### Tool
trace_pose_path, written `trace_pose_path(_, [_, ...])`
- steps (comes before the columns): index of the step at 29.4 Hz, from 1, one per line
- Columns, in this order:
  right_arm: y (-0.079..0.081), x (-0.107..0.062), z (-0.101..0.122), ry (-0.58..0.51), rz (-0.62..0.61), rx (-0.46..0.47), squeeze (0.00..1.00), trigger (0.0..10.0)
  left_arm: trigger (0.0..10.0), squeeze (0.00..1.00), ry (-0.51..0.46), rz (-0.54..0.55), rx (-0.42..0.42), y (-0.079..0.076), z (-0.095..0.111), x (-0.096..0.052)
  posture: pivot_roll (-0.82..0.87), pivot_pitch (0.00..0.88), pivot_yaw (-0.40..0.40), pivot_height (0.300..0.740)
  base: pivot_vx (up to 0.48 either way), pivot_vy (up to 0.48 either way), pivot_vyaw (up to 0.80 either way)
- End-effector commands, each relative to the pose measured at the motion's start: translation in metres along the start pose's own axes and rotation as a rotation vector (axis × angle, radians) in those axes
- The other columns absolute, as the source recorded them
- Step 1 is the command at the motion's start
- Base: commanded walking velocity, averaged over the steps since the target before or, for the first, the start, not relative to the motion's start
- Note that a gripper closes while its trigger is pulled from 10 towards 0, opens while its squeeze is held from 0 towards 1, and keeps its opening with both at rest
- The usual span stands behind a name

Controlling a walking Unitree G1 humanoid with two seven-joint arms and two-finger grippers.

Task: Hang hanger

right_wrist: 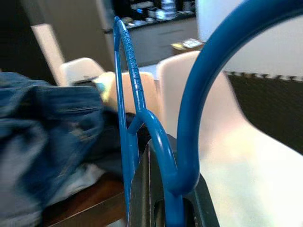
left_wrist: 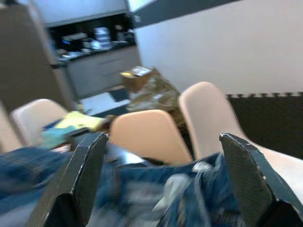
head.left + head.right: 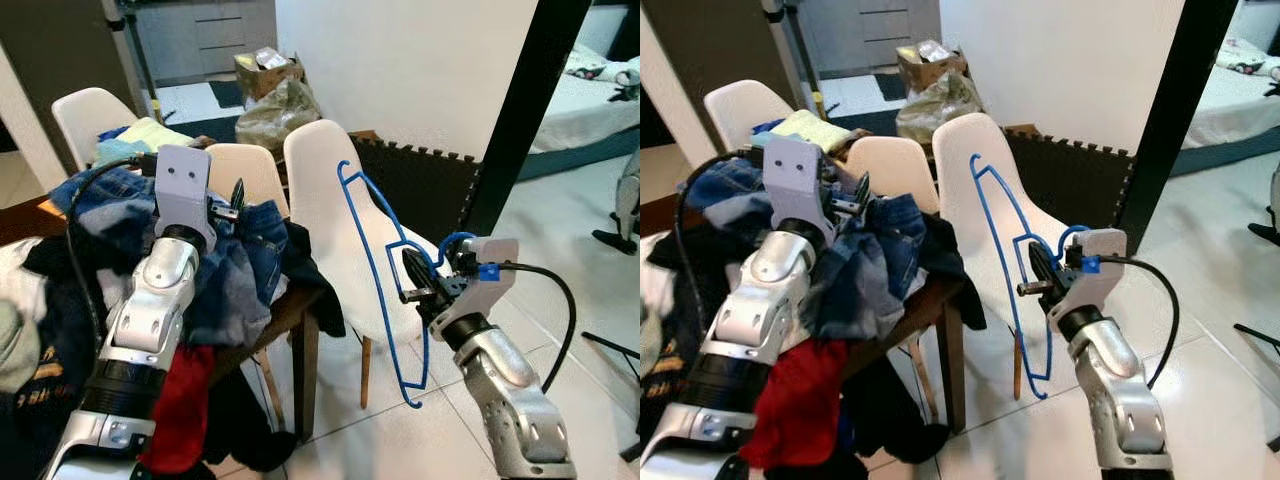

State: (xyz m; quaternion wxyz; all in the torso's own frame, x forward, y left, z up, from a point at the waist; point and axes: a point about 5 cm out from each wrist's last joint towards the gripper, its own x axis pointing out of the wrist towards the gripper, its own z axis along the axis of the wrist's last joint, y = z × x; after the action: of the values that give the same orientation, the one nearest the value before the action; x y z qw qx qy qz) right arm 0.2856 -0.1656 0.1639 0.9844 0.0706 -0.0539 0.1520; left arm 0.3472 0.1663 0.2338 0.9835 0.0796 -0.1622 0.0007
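Observation:
A blue wire hanger [image 3: 365, 250] hangs upright in front of a white chair [image 3: 320, 190], hook end at my right gripper [image 3: 415, 280], which is shut on it. In the right wrist view the hanger's hook [image 1: 189, 118] curves out from between the closed black fingers [image 1: 142, 203]. My left gripper [image 3: 235, 200] is raised over the pile of clothes [image 3: 230, 270] on the wooden table [image 3: 290, 312]. Its fingers [image 2: 80, 184] stand wide apart with nothing between them, above blue denim [image 2: 165, 194].
Two more chairs [image 3: 90, 115] stand behind the table, one holding folded cloth. A red garment [image 3: 180, 400] droops off the table's front. A black pillar [image 3: 520, 120] rises on the right, with a bed [image 3: 590, 110] beyond. A box and bag [image 3: 270, 90] sit on the far floor.

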Motion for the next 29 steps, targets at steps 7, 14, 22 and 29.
trace_pose_path(7, [0.010, 0.000, 0.002, -0.015, 0.044, -0.040, 0.00, 10.0, 10.0, 0.00, -0.027, 0.099, 0.083, 0.031, 0.010, -0.001, -0.03, 0.000, 0.026, 0.740, -0.100, 0.000, 0.69])
trace_pose_path(14, [0.013, 0.000, 0.002, -0.013, 0.062, -0.049, 0.00, 10.0, 10.0, 0.00, 0.019, 0.163, 0.019, 0.050, 0.001, -0.006, -0.03, 0.000, 0.026, 0.740, 0.000, 0.000, 0.79])
trace_pose_path(22, [0.014, -0.002, -0.002, 0.006, 0.074, -0.076, 0.00, 10.0, 10.0, 0.00, 0.099, 0.183, -0.039, 0.053, -0.018, -0.017, -0.03, 0.000, 0.026, 0.740, 0.000, 0.000, 0.79])
trace_pose_path(29, [-0.001, -0.005, -0.008, 0.024, 0.019, -0.112, 0.00, 10.0, 10.0, 0.00, 0.162, 0.227, -0.079, 0.058, -0.035, -0.027, -0.03, 0.000, 0.018, 0.740, 0.000, 0.000, 0.79])
